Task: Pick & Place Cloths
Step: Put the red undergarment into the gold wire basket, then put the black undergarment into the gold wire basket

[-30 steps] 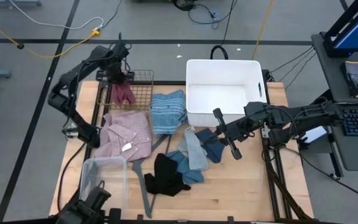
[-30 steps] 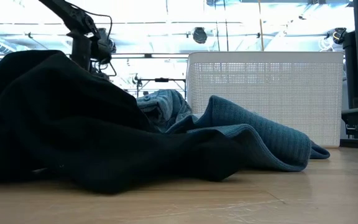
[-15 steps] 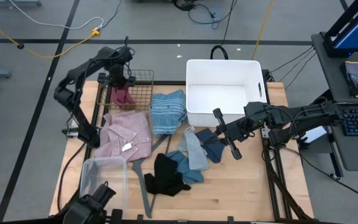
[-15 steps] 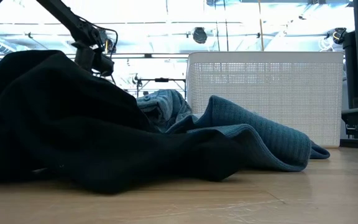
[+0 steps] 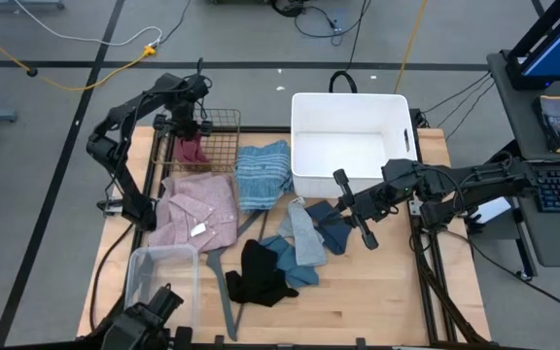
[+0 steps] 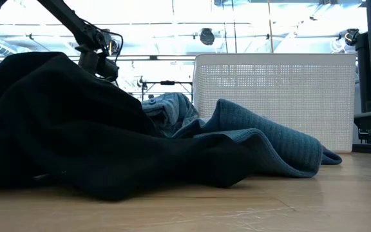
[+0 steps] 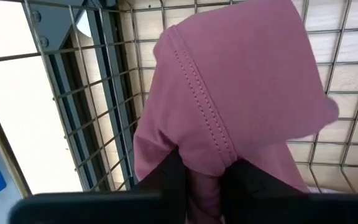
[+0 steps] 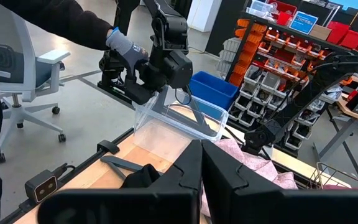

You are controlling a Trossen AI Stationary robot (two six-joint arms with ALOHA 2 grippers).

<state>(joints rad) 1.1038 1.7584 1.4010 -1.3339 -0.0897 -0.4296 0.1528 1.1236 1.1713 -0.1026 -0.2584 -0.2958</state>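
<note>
Maroon cloth [image 5: 192, 149] hangs bunched in wire basket [image 5: 224, 146]; others strewn.

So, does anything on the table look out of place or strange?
Yes. A grey clothes hanger lies among the cloths, partly under the black cloth. Also, the left gripper holds the maroon cloth over the wire basket.

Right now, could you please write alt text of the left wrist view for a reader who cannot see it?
The left pincer is shut on a fold of maroon cloth with a stitched seam, holding it inside a wire basket. Pale wooden table shows through the basket's grid.
</note>
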